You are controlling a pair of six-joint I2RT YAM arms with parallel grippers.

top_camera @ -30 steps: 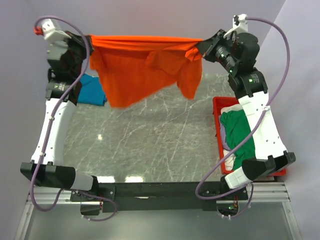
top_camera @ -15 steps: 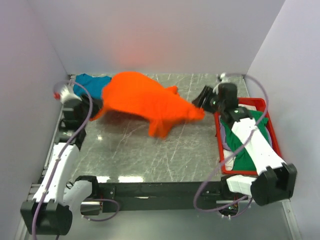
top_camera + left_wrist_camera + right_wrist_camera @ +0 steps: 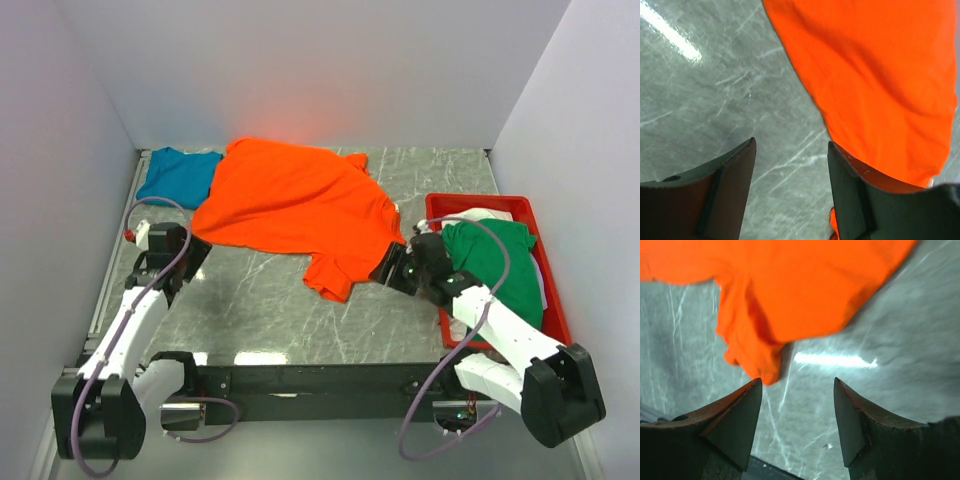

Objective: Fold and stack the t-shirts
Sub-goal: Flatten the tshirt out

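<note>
- Across the far middle of the table (image 3: 260, 300), spread but rumpled: orange t-shirt (image 3: 290, 205), long axis from about ten o'clock to four o'clock in the overhead view, one sleeve bunched at its near end.
- At one o'clock of the left gripper (image 3: 193, 252), just beside its right finger in the wrist view: near-left hem of the orange cloth. Fingers spread, nothing between them but bare marble.
- At eleven o'clock of the right gripper (image 3: 388, 268) in its wrist view, just ahead of the fingertips: the bunched sleeve. Fingers spread wide, empty.
- Judged nearer to loose cloth: right gripper, almost at the sleeve; left one close to the hem, slightly off to the side.
- At ten o'clock of the table: teal t-shirt (image 3: 178, 175), meeting the orange edge, touching or tucked under, not clear which.
- At three o'clock, inside the red tray (image 3: 440, 200): green t-shirt (image 3: 490, 260) over a white t-shirt (image 3: 478, 213), well apart from the left gripper.
</note>
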